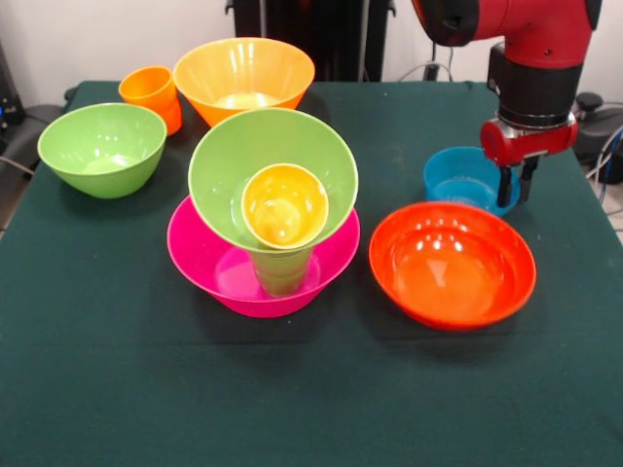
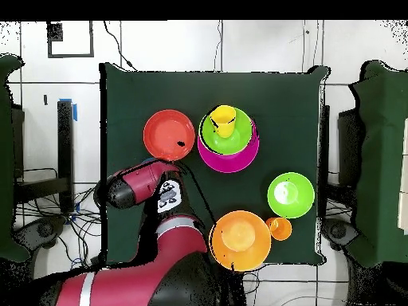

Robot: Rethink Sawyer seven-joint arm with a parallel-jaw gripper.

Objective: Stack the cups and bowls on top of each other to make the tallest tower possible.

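Observation:
The tower stands mid-table: a large pink bowl (image 1: 209, 258) holds an upright green cup (image 1: 280, 272), which carries a light green bowl (image 1: 219, 170) tilted toward the camera with a yellow cup (image 1: 284, 204) inside it. Seen from overhead, the tower (image 2: 229, 137) sits beside the red-orange bowl (image 2: 169, 134). My gripper (image 1: 516, 185) hangs at the right rim of the small blue bowl (image 1: 458, 180), fingers close together astride that rim. The bowl rests on the cloth. The arm hides it in the overhead view.
A red-orange bowl (image 1: 453, 263) lies just in front of the blue one. At the back stand an orange bowl (image 1: 243, 73) and an orange cup (image 1: 151, 92), with a second light green bowl (image 1: 102, 146) at the left. A dark green cloth (image 1: 97, 389) covers the table.

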